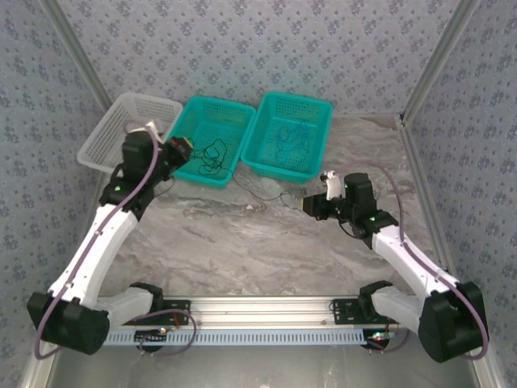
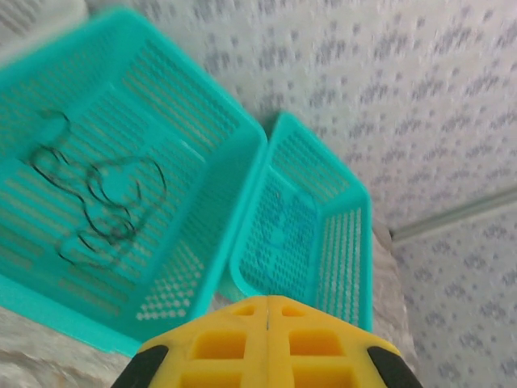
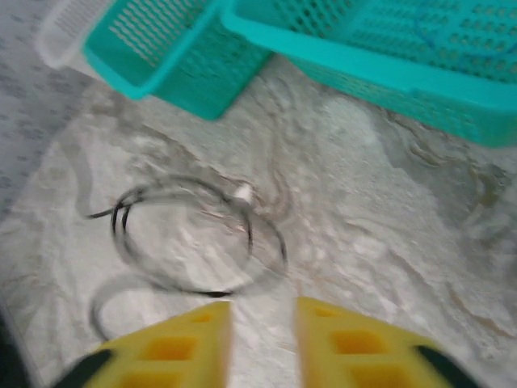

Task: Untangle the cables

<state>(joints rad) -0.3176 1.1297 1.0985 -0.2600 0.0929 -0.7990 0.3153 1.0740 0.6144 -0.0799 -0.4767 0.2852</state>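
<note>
The left basket (image 1: 103, 144) is white; the middle basket (image 1: 223, 103) and right basket (image 1: 296, 98) are blue-green. I see black cables (image 1: 212, 155), a grey swirly table (image 1: 242, 242), blue flowery walls (image 1: 242, 48).

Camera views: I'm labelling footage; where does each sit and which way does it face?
Top external: above and behind both arms, looking down on the table and three baskets.
Left wrist: behind the shut left end effector, facing two teal baskets.
Right wrist: behind the open right end effector, facing a looped cable on the table.
Shared: both wrist views catch the teal baskets.
</note>
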